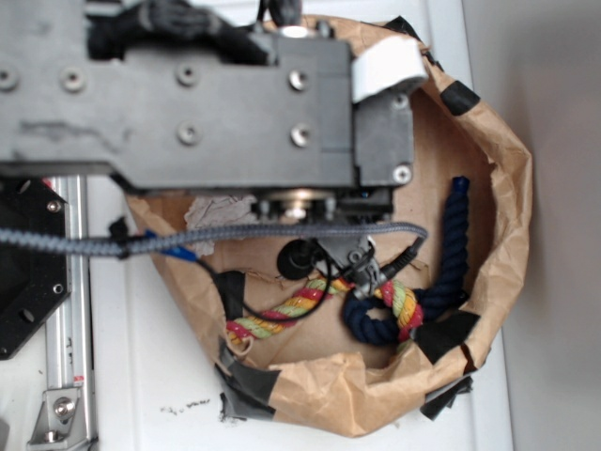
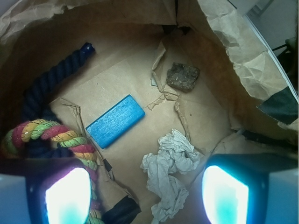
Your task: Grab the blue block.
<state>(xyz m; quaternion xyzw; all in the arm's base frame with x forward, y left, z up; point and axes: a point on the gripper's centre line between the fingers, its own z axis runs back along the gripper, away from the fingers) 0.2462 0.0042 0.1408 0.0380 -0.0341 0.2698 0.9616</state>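
Note:
The blue block [image 2: 115, 120] is a flat bright blue slab lying at an angle on the brown paper floor of the bag, left of centre in the wrist view. My gripper [image 2: 147, 198] hovers above the floor, nearer the camera than the block and a little to its right. It is open, and its two glowing pads [image 2: 67, 196] stand wide apart with nothing gripped. Only crumpled paper lies below the gap. In the exterior view the arm [image 1: 235, 103] covers the bag's middle and hides the block.
A crumpled grey paper wad [image 2: 170, 163] lies under the gripper. A rough dark brown cube [image 2: 183, 76] sits further in. A navy rope [image 2: 46, 84] and a multicoloured rope [image 2: 60, 135] curl along the left. The bag's paper walls [image 2: 224, 42] ring everything.

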